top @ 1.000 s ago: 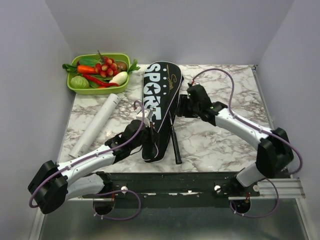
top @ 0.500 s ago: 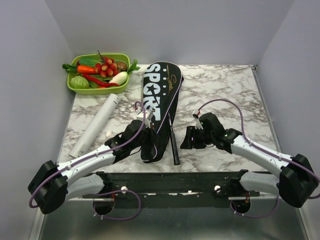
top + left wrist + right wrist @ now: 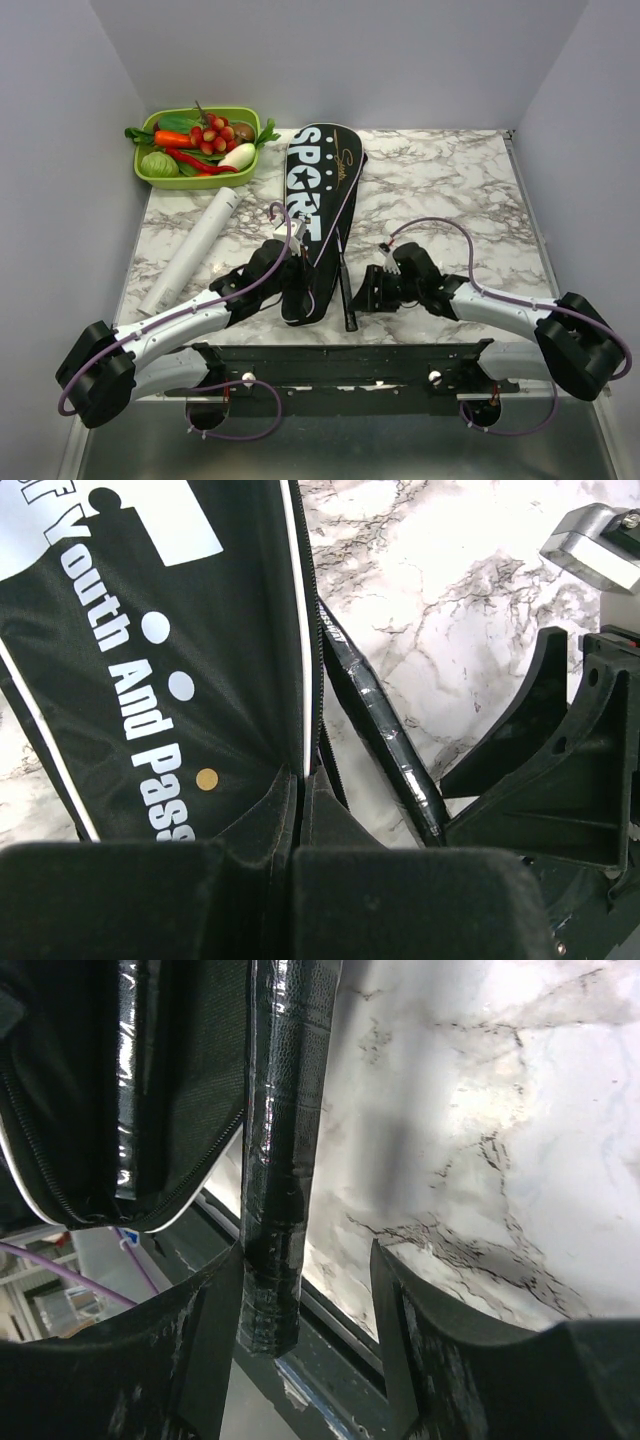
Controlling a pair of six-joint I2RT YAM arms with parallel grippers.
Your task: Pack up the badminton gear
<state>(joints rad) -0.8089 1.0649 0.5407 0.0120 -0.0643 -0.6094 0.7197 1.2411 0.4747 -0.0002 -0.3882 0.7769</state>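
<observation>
The black "SPORT" bag (image 3: 315, 190) lies lengthwise mid-table, narrow end toward me. My left gripper (image 3: 297, 278) is shut on the fabric by the zip at that narrow end (image 3: 298, 815). One black racket handle (image 3: 347, 290) sticks out of the bag beside it, its end just short of the table's front edge. My right gripper (image 3: 362, 293) is open, and the handle (image 3: 285, 1110) lies between its jaws against the left finger (image 3: 210, 1340). A second wrapped handle (image 3: 126, 1080) shows inside the open bag (image 3: 195, 1050). The racket frames are hidden. The white tube (image 3: 195, 250) lies left.
A green tray (image 3: 150, 178) of toy vegetables stands at the back left corner. The tube lies diagonally between the tray and my left arm. The black rail of the arm mounts (image 3: 350, 365) runs just below the handle's end. Grey walls close both sides.
My right arm has drawn back from the bag's middle toward the front edge and now straddles the end of the racket handle. The left gripper has stayed on the bag.
</observation>
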